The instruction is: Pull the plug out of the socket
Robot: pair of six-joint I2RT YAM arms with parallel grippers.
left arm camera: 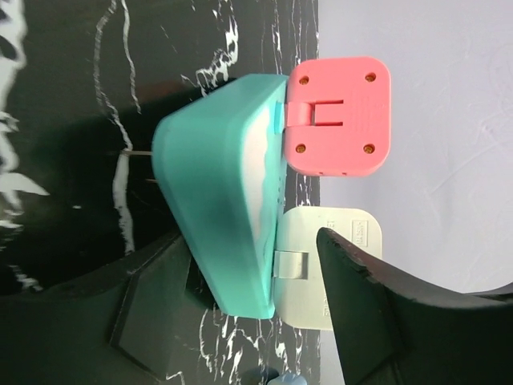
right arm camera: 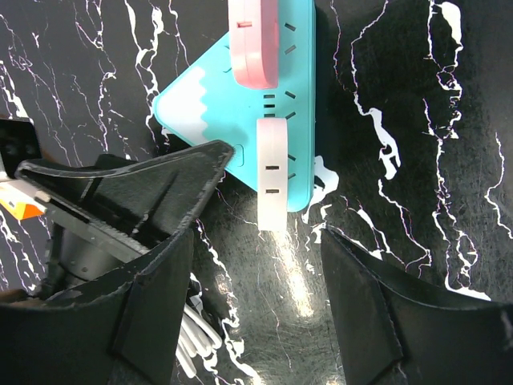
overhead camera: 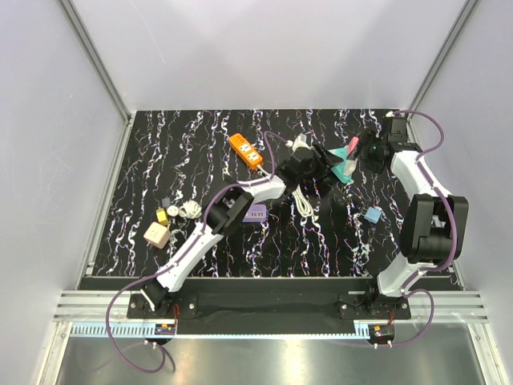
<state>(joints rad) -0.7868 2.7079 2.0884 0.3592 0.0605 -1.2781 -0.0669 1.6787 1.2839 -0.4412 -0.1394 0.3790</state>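
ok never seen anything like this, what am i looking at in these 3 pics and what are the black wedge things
These are two robot arms bolted to the near edge of a dark marbled table. One picture looks down from above; the other two come from cameras on each wrist, so the black wedges are each claw's own fingers.

In the middle lies a teal socket block with a pink plug and a white plug pushed into it. The left claw is closing around the block, not yet gripping it. The right claw hangs open over the white plug, holding nothing.

Also on the table: an orange power strip, a white cable and small blocks.
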